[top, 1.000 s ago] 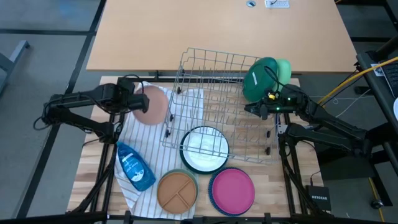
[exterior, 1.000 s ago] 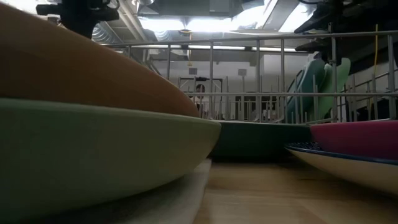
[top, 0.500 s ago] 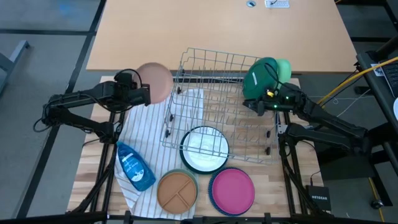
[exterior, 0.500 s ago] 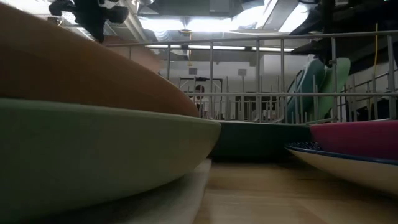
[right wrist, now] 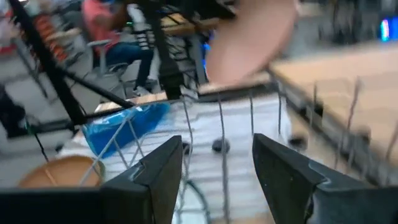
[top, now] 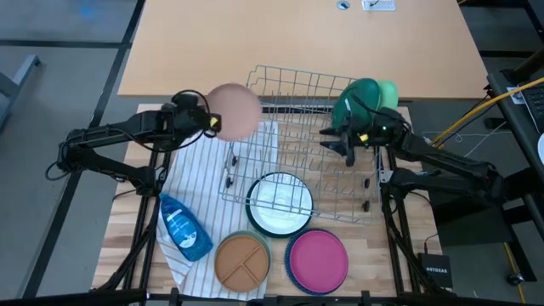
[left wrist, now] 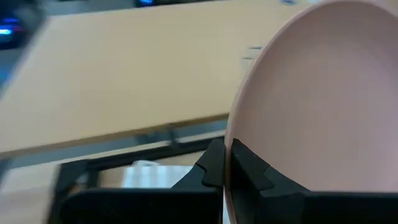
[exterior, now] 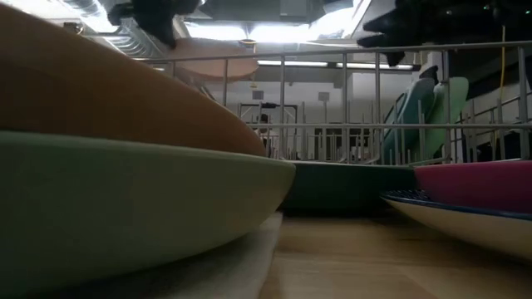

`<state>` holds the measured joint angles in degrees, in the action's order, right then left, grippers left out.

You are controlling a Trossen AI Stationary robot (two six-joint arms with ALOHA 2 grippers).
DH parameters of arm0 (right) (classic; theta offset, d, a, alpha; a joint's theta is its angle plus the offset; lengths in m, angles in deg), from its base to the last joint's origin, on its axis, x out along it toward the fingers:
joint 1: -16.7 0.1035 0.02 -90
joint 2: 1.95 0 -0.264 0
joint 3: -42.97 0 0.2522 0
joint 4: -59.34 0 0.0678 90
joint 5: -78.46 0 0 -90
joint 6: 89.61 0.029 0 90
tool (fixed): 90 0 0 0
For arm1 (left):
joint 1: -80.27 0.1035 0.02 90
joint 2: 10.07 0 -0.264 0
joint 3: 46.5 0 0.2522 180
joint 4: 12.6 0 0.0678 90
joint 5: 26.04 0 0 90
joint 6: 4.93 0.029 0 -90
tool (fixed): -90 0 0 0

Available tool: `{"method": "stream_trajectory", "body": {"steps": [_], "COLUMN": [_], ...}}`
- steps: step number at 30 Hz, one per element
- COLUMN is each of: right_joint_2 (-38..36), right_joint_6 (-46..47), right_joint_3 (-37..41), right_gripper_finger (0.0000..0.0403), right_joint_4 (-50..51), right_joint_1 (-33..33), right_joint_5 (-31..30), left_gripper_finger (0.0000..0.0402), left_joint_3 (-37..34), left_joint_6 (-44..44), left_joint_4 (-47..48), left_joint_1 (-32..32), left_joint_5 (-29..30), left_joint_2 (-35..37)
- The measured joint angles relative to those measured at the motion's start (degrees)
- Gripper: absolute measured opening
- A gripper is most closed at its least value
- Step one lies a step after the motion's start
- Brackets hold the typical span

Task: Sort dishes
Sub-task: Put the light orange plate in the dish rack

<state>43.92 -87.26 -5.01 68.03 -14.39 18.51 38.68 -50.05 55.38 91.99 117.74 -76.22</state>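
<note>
My left gripper is shut on a peach plate, held in the air at the left far corner of the grey wire rack. The plate also shows in the low view and the right wrist view. My right gripper hangs open over the rack's right part, touching nothing. Behind it a dark green plate and a light green plate stand on edge in the rack's far right corner. A white plate lies just outside the rack's near end. My left gripper pinches the peach plate's rim between its two fingers, one on each face. The fingers come level from the table's left. The plate is lifted clear and stands out beyond the fingers, tilted toward the rack.
A blue soap bottle lies on a striped cloth at the near left. A tan divided plate on a sage one and a magenta plate sit at the near edge. A person shows far behind the rack.
My left gripper has carried the peach plate up off the striped cloth, first toward the far edge, then to the right, up to the rack's corner. My right gripper has drawn away from the dark green plate and moved left over the rack.
</note>
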Motion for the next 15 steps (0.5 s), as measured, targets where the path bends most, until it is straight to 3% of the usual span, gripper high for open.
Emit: {"method": "stream_trajectory", "body": {"steps": [7, 15], "right_joint_2": [0.53, 0.53], "right_joint_6": [-17.74, -30.69], "right_joint_3": [0.0, 0.0], "right_gripper_finger": [0.02, 0.02], "right_joint_4": [-6.23, -8.49], "right_joint_1": [-0.02, 1.81], "right_joint_5": [2.57, 2.55], "left_gripper_finger": [0.0001, 0.0001], "left_joint_3": [0.0, 0.0], "left_joint_6": [8.15, 2.96], "left_joint_4": [-11.57, -12.21], "left_joint_1": [0.0, 0.0], "left_joint_5": [-14.23, -31.77], "left_joint_2": [0.0, 0.0]}}
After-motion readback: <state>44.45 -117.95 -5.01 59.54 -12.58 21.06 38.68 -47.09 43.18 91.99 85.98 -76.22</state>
